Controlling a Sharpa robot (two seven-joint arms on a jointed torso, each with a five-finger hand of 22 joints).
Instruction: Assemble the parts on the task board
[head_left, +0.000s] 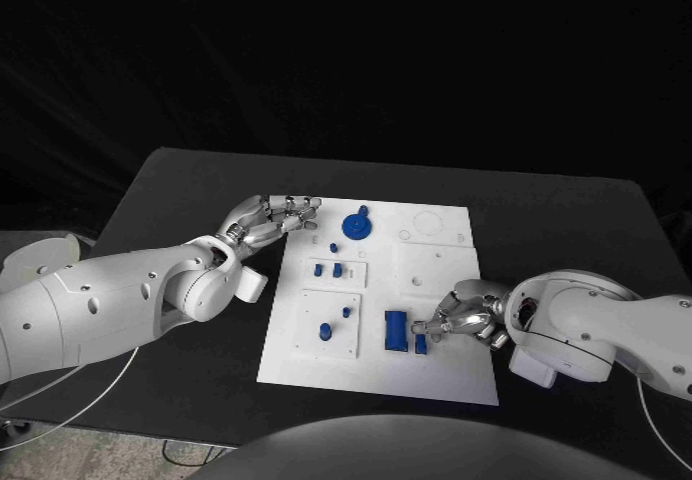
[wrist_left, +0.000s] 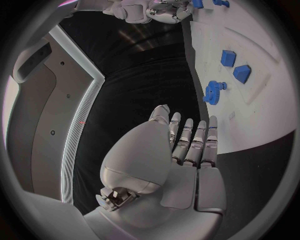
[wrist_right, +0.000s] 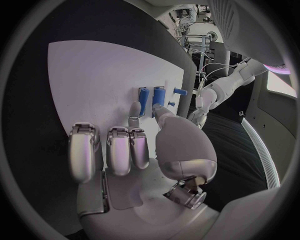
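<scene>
The white task board (head_left: 433, 270) lies mid-table. On it are a blue gear (head_left: 358, 222), two small blue pieces (head_left: 330, 269), two more (head_left: 335, 322), a tall blue bar (head_left: 394, 330) and a shorter one (head_left: 421, 343). My left hand (head_left: 274, 220) hovers at the board's far left corner, fingers straight, holding nothing; its wrist view shows the hand (wrist_left: 187, 145), the gear (wrist_left: 214, 92) and the board (wrist_left: 250, 115). My right hand (head_left: 462, 312) is at the board's right side. Its thumb (wrist_right: 159, 112) and forefinger (wrist_right: 134, 111) stand apart right by the blue bars (wrist_right: 145, 100); contact is unclear.
The black table (head_left: 188, 190) surrounds the board, with bare stretches at the far side and to the right. Empty round and square recesses (head_left: 430, 225) mark the board's far right part. Both white forearms lie low over the table beside the board.
</scene>
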